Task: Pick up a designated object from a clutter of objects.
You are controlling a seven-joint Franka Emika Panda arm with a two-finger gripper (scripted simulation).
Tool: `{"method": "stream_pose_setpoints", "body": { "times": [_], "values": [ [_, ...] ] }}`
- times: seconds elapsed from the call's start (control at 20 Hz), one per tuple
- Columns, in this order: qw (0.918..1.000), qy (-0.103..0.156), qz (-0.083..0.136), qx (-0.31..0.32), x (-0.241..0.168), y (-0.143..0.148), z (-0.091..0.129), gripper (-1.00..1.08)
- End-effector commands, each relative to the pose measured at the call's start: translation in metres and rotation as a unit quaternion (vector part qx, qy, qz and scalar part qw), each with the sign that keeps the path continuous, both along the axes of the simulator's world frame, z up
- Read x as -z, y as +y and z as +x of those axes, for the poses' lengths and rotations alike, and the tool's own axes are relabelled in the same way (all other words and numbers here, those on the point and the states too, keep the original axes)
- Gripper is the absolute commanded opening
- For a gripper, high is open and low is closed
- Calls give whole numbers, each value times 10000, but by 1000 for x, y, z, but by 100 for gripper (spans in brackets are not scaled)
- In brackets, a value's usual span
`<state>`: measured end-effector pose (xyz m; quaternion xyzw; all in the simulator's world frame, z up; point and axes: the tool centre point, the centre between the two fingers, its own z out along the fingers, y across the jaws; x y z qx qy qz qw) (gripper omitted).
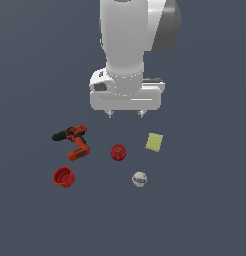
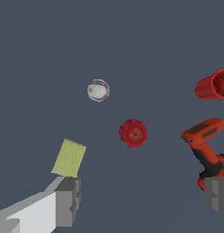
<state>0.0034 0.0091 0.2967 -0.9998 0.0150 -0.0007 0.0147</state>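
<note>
Hand (image 1: 125, 114) high over the tabletop (image 1: 205, 210), fingers (image 2: 68, 200) spread wide, holding nothing. Sponge (image 1: 154, 142) flat on the tabletop, untouched, toward the exterior view's right, apart from the apple (image 1: 118, 152) beside it. Baseball (image 1: 139, 179) nearer the camera, between those two. Drill (image 1: 73, 141) on its side toward the exterior view's left, cup (image 1: 64, 177) just below it, standing upright. In the wrist view, sponge just beyond one fingertip.

Dark floor (image 1: 205, 210) under drill (image 1: 74, 141), cup (image 1: 64, 176), apple (image 1: 118, 152), baseball (image 1: 139, 179), sponge (image 1: 154, 142)
</note>
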Motion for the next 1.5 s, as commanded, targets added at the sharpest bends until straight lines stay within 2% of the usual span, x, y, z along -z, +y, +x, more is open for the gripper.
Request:
{"method": "stream_pose_setpoints", "body": {
  "times": [0.0,0.35,0.7,1.15,1.45],
  "values": [
    [10000,7,-17,53,8,5,0,100],
    [9995,17,-90,314,46,30,0,100],
    [9975,16,-167,692,103,68,-9,100],
    [9929,10,-195,1172,176,118,-38,100],
    [9898,17,-175,1411,211,143,-60,100]
  ]
}}
